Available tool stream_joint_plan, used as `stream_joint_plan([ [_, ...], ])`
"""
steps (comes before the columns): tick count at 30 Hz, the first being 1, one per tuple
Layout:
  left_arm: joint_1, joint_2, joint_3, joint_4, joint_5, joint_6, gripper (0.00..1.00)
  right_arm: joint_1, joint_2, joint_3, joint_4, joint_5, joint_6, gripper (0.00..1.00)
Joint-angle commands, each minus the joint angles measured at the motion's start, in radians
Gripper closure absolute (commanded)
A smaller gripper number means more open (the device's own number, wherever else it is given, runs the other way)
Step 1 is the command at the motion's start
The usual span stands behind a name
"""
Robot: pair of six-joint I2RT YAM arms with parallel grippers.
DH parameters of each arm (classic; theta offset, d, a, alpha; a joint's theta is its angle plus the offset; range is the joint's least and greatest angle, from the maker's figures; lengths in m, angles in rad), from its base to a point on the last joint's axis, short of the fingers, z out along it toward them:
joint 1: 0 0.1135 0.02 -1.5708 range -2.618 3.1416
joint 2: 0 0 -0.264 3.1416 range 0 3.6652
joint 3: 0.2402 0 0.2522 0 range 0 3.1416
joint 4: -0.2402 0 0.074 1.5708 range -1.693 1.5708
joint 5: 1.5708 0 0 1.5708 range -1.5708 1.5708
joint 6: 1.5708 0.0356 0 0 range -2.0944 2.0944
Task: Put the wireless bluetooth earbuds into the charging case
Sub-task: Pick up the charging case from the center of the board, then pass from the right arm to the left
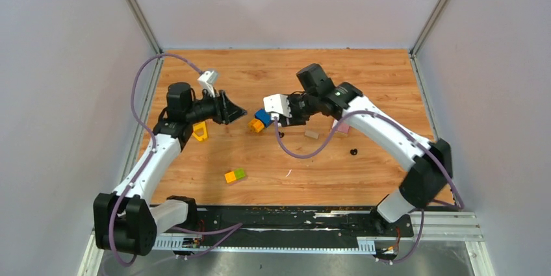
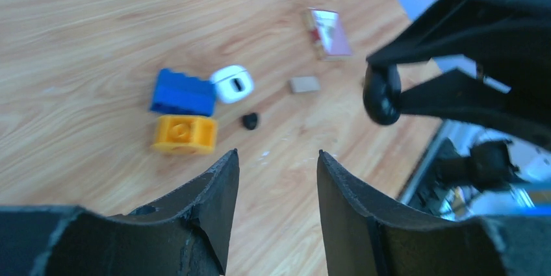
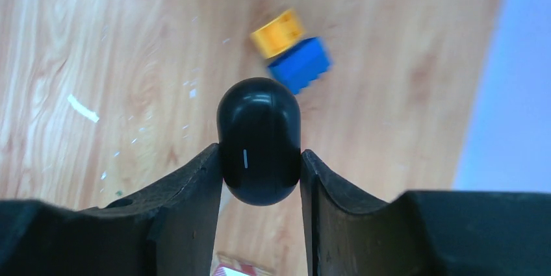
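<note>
right hand (image 3: 260, 154) gripping black charging case (image 3: 258, 113) above table (image 3: 97, 42); left hand (image 2: 278, 159) partly open, nothing between fingers

Distant black earbud (image 1: 353, 152) a shapeless speck, pink packet (image 3: 237, 269) cut by bottom edge, blue block (image 3: 300, 63) blurred

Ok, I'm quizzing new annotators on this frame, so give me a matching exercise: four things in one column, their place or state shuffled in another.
1. glossy black oval case
2. blue plastic toy block
3. tiny black rounded earbud
4. left claw

A. open, empty
B. loose on wooden table
C. clamped in right claw
D. against yellow plastic block

Pairs: 1-C, 2-D, 3-B, 4-A
</note>
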Motion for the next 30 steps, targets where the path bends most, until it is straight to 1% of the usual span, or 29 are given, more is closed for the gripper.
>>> stream_joint_plan([
  [1, -0.112, 0.042, 0.106, 0.12, 0.162, 0.036, 0.44, 0.014, -0.201, -0.132, 0.363, 0.084, 0.225, 0.77],
  [2, -0.13, 0.053, 0.135, 0.122, 0.179, 0.039, 0.43, 0.016, -0.24, -0.166, 0.422, 0.096, 0.226, 0.76],
  [4, -0.156, 0.077, 0.159, 0.167, 0.208, -0.007, 0.42, 0.029, -0.3, -0.22, 0.51, 0.118, 0.214, 0.76],
  [6, -0.171, 0.097, 0.165, 0.26, 0.233, -0.09, 0.42, 0.049, -0.328, -0.232, 0.532, 0.142, 0.196, 0.76],
  [8, -0.183, 0.118, 0.162, 0.395, 0.247, -0.186, 0.41, 0.071, -0.335, -0.23, 0.539, 0.169, 0.191, 0.76],
  [10, -0.203, 0.141, 0.168, 0.459, 0.269, -0.235, 0.42, 0.086, -0.335, -0.228, 0.543, 0.193, 0.191, 0.75],
  [14, -0.23, 0.185, 0.217, 0.376, 0.263, -0.182, 0.42, 0.095, -0.332, -0.231, 0.564, 0.227, 0.191, 0.74],
  [24, -0.254, 0.252, 0.262, 0.362, 0.247, -0.187, 0.49, 0.112, -0.326, -0.231, 0.583, 0.258, 0.155, 0.73],
  [30, -0.256, 0.277, 0.272, 0.407, 0.249, -0.212, 0.54, 0.131, -0.325, -0.245, 0.598, 0.272, 0.14, 0.7],
])
